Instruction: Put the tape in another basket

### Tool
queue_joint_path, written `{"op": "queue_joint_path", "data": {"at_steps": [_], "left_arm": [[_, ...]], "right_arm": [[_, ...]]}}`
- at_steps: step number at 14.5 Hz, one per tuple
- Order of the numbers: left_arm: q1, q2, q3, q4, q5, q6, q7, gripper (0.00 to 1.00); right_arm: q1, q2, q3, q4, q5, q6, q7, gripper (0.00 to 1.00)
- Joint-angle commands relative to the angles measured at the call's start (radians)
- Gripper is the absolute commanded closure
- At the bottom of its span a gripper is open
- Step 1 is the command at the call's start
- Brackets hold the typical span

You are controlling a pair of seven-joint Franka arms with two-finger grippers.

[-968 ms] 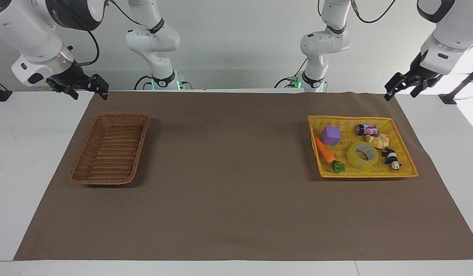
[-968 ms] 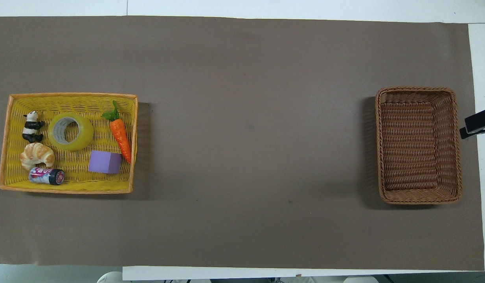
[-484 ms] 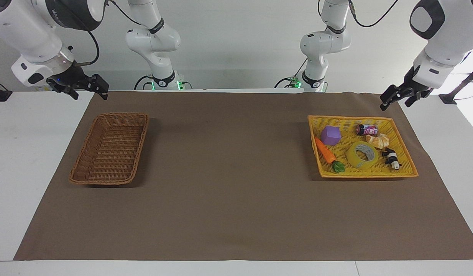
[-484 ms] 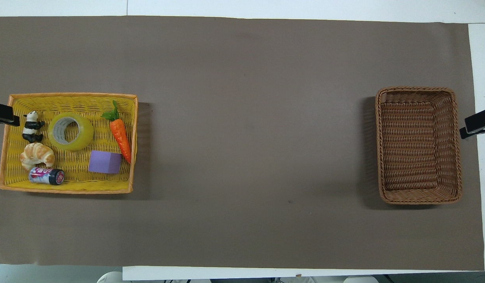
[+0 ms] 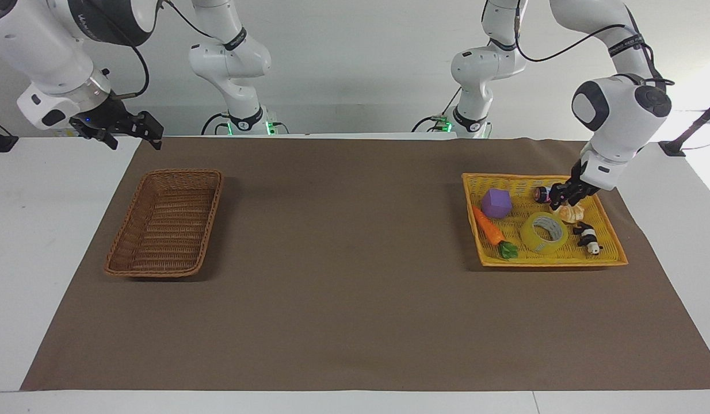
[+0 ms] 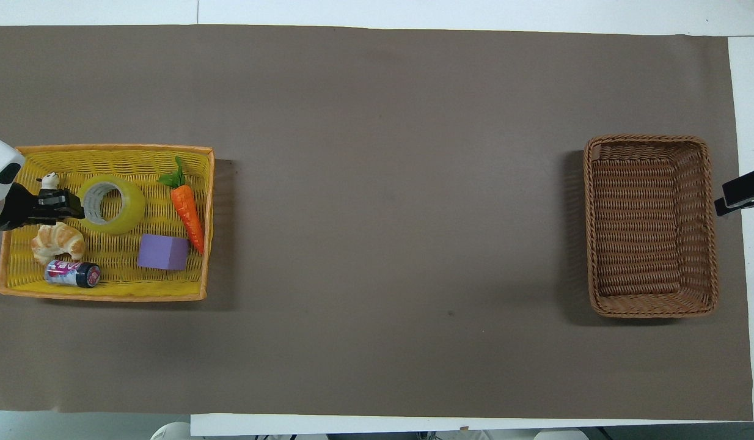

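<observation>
I am the left arm, and my left gripper (image 5: 564,200) hangs over the yellow tray (image 5: 611,260), above the croissant (image 5: 571,213) and just beside the tape (image 5: 543,233); my fingers stand apart. The tape lies inside that tray, farther from the robots than the croissant and the small can (image 6: 73,274), between the panda figure (image 5: 588,237) and the carrot (image 5: 488,227), with the purple block (image 5: 496,203) nearer the robots than it. It lies flat on one face, so its axis stands upright and the hole of the pale core opens to the ceiling; being a ring, it has no long axis to line up with. I judge it light and stiff, the cardboard core giving it body, while the outer wrap is probably slick and a little sticky at the edge. The surest hold, I think, is one finger down inside the core and the other on the outer wall, pinching the band on the side away from the panda. The wicker basket (image 5: 165,221) stands well apart from the tray, at the right arm's end of the table, and the right gripper (image 5: 132,131) waits in the air just beside it, holding nothing.
</observation>
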Motion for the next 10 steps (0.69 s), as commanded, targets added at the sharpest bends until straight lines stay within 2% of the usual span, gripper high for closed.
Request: {"op": "queue_joint_path", "data": {"at_steps": [1,6,10], "left_arm": [[0.012,0.025,-0.005,-0.010,-0.012,0.065,-0.003,0.46],[0.011,0.104,-0.005,-0.009,-0.012,0.196,0.003,0.45],[0.009,0.156,-0.005,-0.007,-0.011,0.222,0.084,0.45]], "right_arm": [[-0.002,-0.025,0.005,-0.029,0.000,0.005,0.011,0.00],[-0.002,-0.025,0.005,-0.029,0.000,0.005,0.011,0.00],[-0.002,-0.025,0.005,-0.029,0.000,0.005,0.011,0.00]]}}
